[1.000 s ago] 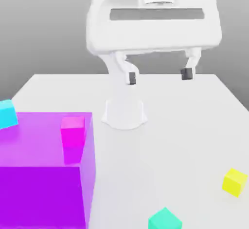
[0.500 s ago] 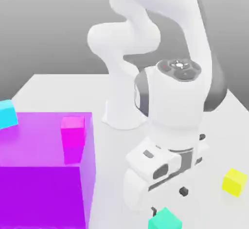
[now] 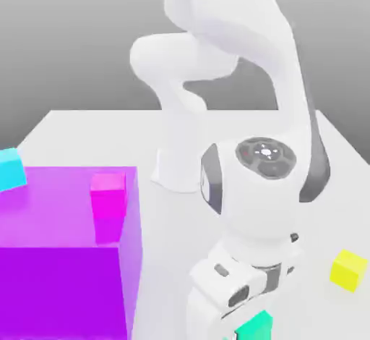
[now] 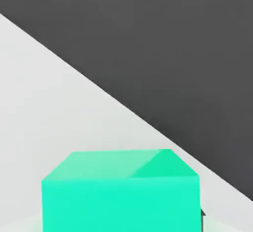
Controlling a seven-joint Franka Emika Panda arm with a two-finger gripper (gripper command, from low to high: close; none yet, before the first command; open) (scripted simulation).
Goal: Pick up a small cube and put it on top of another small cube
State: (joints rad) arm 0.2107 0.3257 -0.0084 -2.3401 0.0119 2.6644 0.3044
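Green cube (image 3: 256, 328) low in the exterior view, at the near part of the bench (image 3: 170, 281). Pincer (image 4: 121, 216) clenched on it; flat opposite sides presumably suit a squeeze, leaving the top free. Cannot tell whether it bears on the bench. Yellow cube (image 3: 348, 270) apart, towards the exterior view's right, on the bench. Pink cube (image 3: 108, 195) and blue cube (image 3: 10, 170) on the big purple box (image 3: 58, 288), a raised support. Which is to be the base is unclear; a lift probably comes next.

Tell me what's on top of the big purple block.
On the purple block sit a magenta cube and, at the picture's left edge, a cyan cube. The surface directly beneath each is covered.
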